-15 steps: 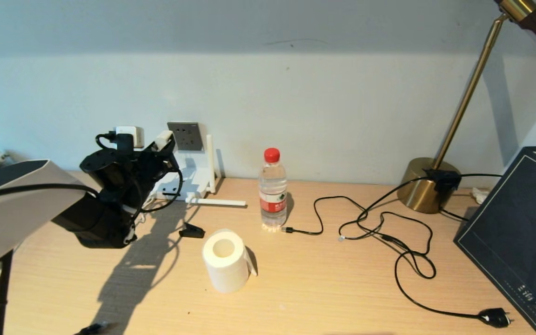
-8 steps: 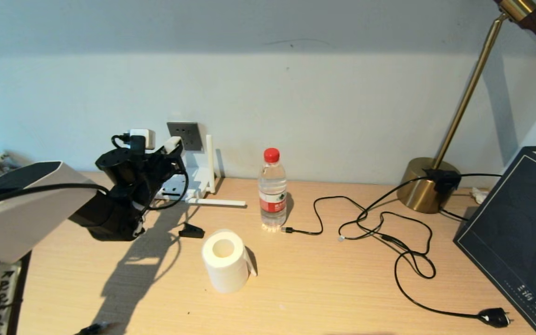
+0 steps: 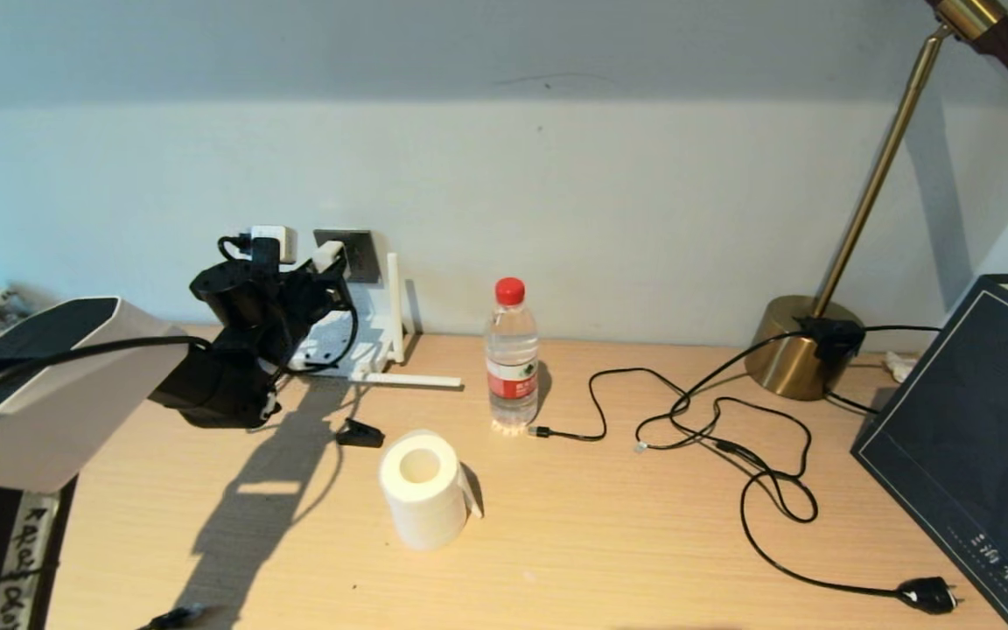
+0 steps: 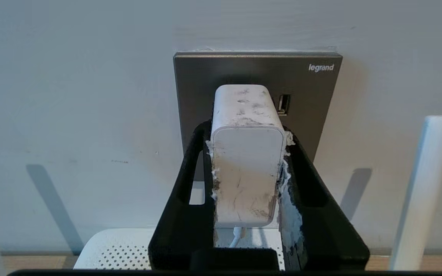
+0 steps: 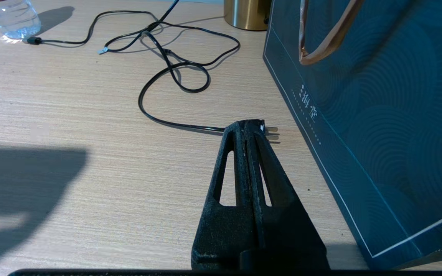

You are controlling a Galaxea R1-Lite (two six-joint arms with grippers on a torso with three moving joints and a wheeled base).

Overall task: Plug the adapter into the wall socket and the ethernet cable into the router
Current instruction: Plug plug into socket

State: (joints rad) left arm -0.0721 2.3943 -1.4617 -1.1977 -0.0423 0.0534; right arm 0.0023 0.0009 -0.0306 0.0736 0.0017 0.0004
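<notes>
Left end effector (image 4: 246,168) reaches level toward the wall, clamped on the adapter (image 4: 247,153).
Adapter's long axis points straight ahead into the socket (image 4: 257,73); seemingly touching it.

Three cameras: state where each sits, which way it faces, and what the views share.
Head view: high, facing forward and down over the desk; left arm shows.
Left wrist view: behind the left gripper, facing the wall socket; fingers clamp the adapter.
Right wrist view: behind the shut right gripper, low over the desk.
Shared: head and left wrist both show socket and adapter.
</notes>
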